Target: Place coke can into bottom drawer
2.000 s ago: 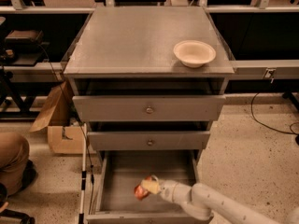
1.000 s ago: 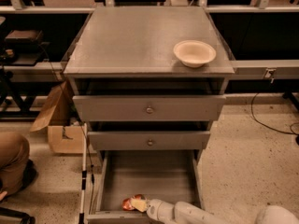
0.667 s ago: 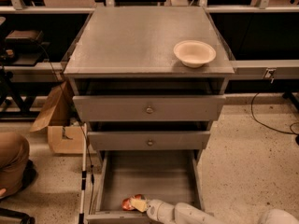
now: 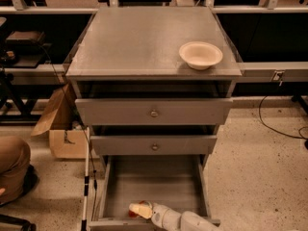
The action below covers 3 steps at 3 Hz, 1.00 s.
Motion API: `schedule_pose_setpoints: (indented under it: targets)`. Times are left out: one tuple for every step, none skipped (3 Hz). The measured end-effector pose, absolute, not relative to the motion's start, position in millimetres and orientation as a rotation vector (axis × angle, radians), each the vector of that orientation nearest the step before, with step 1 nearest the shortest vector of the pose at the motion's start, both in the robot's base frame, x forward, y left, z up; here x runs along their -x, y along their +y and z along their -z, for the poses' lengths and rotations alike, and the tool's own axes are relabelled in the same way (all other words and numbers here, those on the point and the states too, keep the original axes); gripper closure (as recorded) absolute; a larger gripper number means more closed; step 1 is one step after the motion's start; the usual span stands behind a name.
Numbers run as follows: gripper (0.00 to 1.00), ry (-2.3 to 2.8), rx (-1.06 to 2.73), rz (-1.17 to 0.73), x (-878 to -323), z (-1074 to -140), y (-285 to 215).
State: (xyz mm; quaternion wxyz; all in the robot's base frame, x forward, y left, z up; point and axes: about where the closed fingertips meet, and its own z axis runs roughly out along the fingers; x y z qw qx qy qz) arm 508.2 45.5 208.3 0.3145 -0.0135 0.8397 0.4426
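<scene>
The bottom drawer [image 4: 154,182] of the grey cabinet is pulled out, and its plain grey inside shows. My gripper [image 4: 140,210] reaches in from the lower right, low at the drawer's front, left of centre. Its cream fingers [image 4: 142,209] are open around the coke can [image 4: 132,214]. Only a sliver of the can's red shows under them, down near the drawer floor. The white arm [image 4: 185,221] runs out of the frame at the bottom.
A cream bowl [image 4: 200,55] sits on the cabinet top [image 4: 144,37] at the right. The two upper knobbed drawers [image 4: 154,112] are nearly shut. A cardboard box [image 4: 65,129] and a person's knee [image 4: 13,167] are on the floor to the left. A cable [image 4: 274,124] lies on the right.
My gripper has moved down and towards the drawer's front left with the can. It has hardly moved over the last second.
</scene>
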Motion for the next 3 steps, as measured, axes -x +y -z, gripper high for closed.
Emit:
schedule_pose_setpoints:
  targets:
    - [0.00,2.165,0.048,-1.175,-512,-219,46]
    - [0.00,2.123,0.065,-1.190,-516,-231,47]
    - [0.00,2.123,0.065,-1.190,-516,-231,47]
